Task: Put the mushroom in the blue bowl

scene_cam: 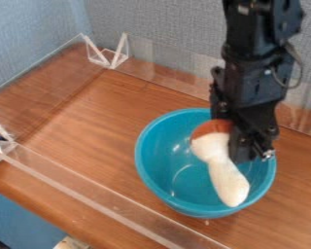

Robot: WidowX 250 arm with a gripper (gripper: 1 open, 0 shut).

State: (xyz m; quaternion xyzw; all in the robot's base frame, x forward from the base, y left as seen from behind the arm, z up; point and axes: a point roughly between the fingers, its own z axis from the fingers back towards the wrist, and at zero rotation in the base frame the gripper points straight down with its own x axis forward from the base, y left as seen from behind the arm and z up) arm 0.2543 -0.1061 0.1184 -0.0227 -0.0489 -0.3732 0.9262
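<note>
The black claw (231,131) pinches the mushroom (220,167) by its orange-brown cap. Left to right, the blue bowl (155,174) spreads beneath, and the mushroom appears over its opening, cream stem slanting down and rightward, toward the viewer, from the claw; whether it touches the bowl cannot be told. The single dark arm (259,58) comes down from the top right, nearly upright, its fingers pointing down. Lowering, then letting go, seems next.

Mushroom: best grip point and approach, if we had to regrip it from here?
I'd take the mushroom by its stem, mid-length, jaws closing across it. The stem is long and narrower than the rounded cap, which the gripper already holds. Come from above at the stem's lower, free end: the bowl's wall surrounds it at the sides.
</note>
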